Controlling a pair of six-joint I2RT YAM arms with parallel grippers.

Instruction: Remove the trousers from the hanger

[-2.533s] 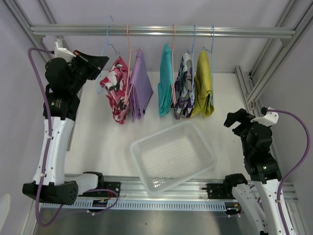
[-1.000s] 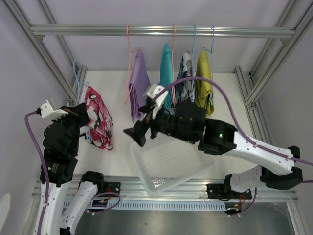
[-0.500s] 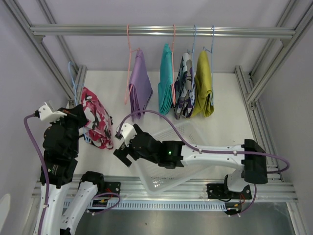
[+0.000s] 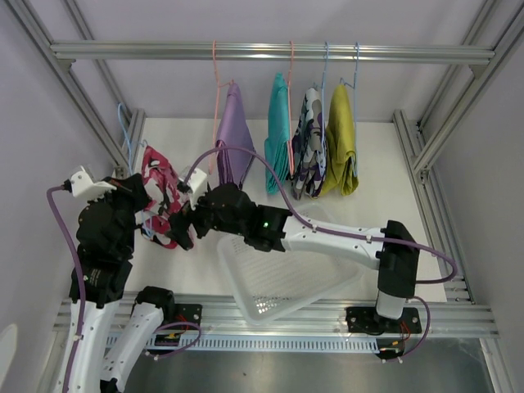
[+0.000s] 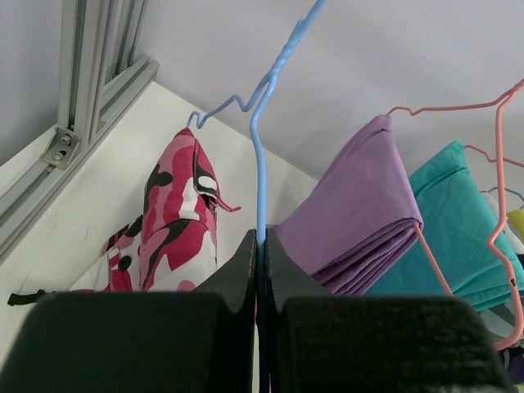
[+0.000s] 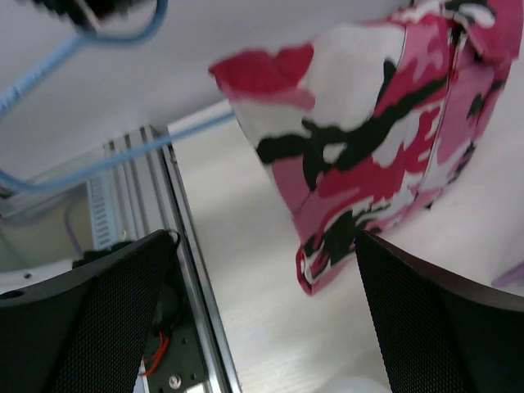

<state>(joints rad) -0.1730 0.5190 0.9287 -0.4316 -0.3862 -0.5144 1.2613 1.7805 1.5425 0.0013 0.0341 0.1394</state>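
The left gripper is shut tight on the thin wire of a blue hanger. It holds that hanger up on the left side of the table, away from the rail. The red-and-white shorts hang from this hanger, with the cloth drooping down beside the left arm.

The right gripper is open wide. The right arm reaches across over the white basket to the left side. The gripper is right next to the bottom edge of the red-and-white shorts. In the right wrist view the cloth shows in the gap past the two fingers. I cannot tell if they touch it.

Four more pairs hang in a row on the rail at the back: the lilac shorts, the teal shorts, the camouflage shorts and the yellow shorts. Each one is on its own hanger. The basket sits on the table near the front.
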